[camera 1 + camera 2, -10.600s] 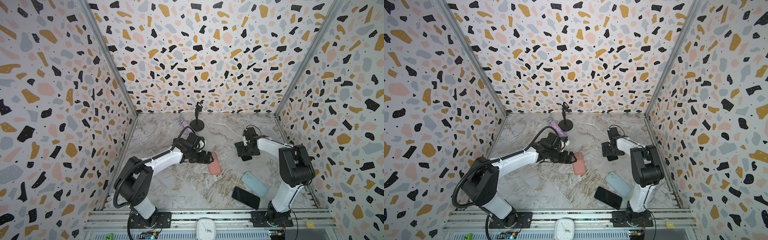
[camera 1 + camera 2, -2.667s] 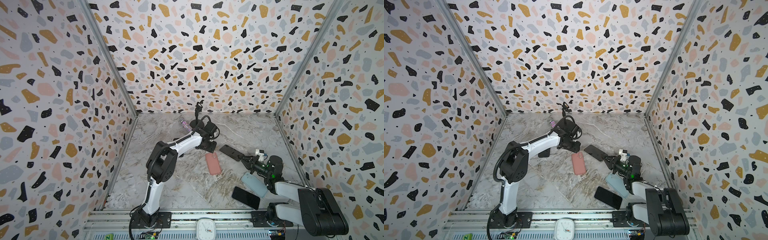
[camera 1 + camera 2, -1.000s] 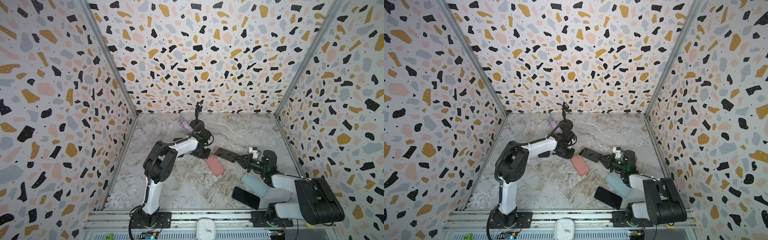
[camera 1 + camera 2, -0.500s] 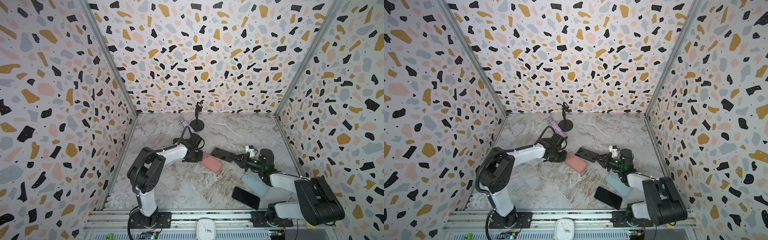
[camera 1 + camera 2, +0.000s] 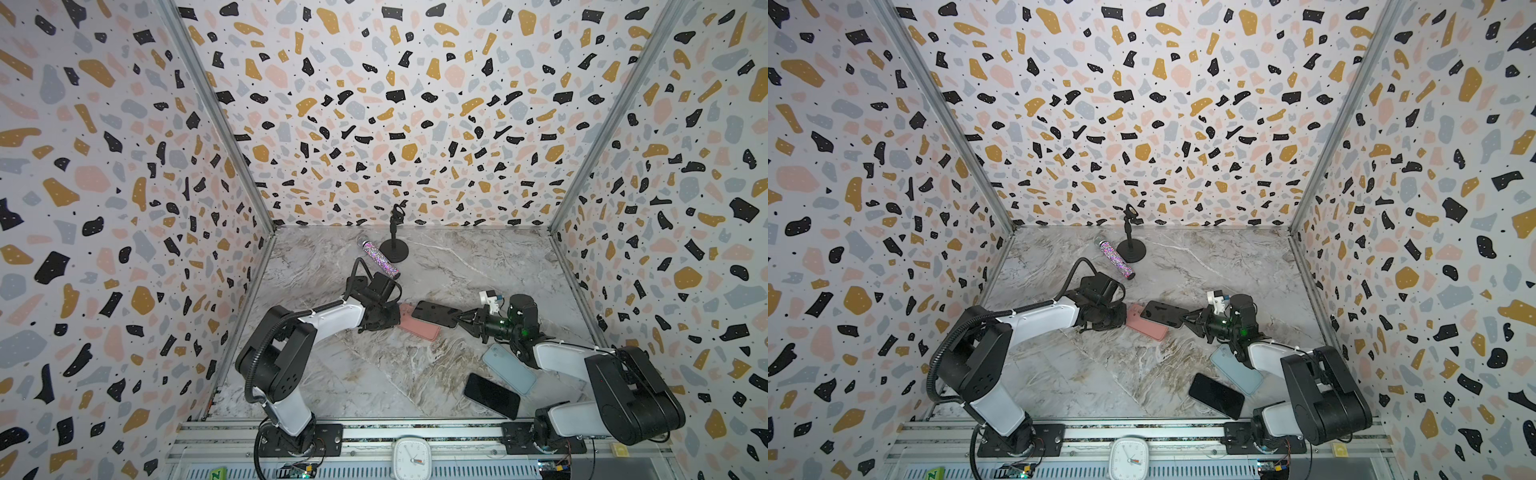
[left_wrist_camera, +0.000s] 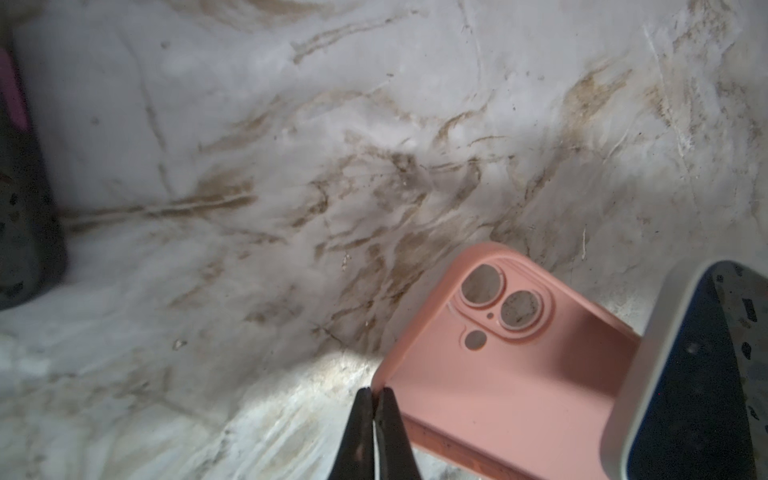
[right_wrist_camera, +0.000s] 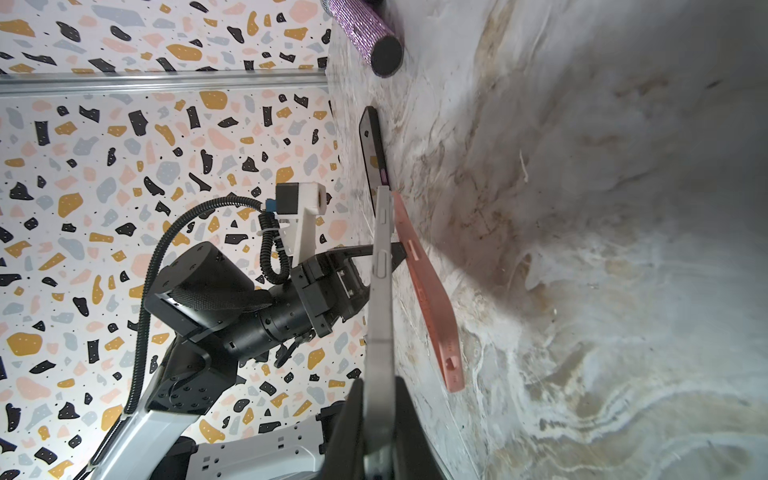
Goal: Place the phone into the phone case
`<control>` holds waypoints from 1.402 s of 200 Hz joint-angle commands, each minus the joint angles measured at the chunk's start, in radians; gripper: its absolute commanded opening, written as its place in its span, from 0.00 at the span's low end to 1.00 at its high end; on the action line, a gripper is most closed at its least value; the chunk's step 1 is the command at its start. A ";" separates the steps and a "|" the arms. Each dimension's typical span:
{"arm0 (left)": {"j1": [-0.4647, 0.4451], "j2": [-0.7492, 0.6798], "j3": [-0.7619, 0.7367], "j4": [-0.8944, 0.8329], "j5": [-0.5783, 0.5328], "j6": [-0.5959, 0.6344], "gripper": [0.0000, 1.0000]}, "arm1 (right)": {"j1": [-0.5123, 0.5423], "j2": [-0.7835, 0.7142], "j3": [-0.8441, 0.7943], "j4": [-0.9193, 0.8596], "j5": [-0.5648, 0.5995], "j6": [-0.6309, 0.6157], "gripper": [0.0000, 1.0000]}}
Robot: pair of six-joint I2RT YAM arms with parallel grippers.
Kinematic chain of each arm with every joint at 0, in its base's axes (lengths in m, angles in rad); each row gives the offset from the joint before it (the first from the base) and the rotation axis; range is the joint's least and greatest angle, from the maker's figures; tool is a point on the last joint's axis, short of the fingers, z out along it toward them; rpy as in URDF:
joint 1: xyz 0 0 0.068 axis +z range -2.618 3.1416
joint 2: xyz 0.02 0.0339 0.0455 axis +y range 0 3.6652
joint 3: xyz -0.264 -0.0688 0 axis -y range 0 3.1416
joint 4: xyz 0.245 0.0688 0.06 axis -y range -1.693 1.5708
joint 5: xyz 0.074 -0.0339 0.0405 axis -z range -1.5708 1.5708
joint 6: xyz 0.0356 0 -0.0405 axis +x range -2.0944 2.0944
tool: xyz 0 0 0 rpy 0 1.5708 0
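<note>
At mid-table on the marble-patterned tabletop (image 5: 374, 374), I had both arms converge. The right gripper (image 5: 458, 318) was clamped on one end of the dark-screened, grey-framed phone (image 5: 436, 313) and held it tilted just above the case, apparently to feed the far end in first. The left gripper (image 6: 376, 395) had its tips pressed together on the rim of the pink silicone phone case (image 5: 422, 330). It held that edge, seemingly to steady the case. The phone was not yet seated. Counted: two arms, one pink case, one pale blue slab (image 5: 509, 368) (phone or case, unclear), and two spare black phones (image 5: 491, 395).
</note>
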 commanded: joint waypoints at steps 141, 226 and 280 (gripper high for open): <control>0.024 -0.050 -0.053 0.054 0.041 0.012 0.20 | 0.069 0.081 0.033 0.080 -0.037 0.009 0.00; 0.065 -0.036 -0.024 0.082 0.118 0.032 0.41 | 0.087 0.193 0.038 0.209 -0.045 0.068 0.00; 0.080 -0.007 -0.022 0.109 0.163 0.035 0.46 | 0.087 0.246 0.044 0.233 -0.039 0.069 0.00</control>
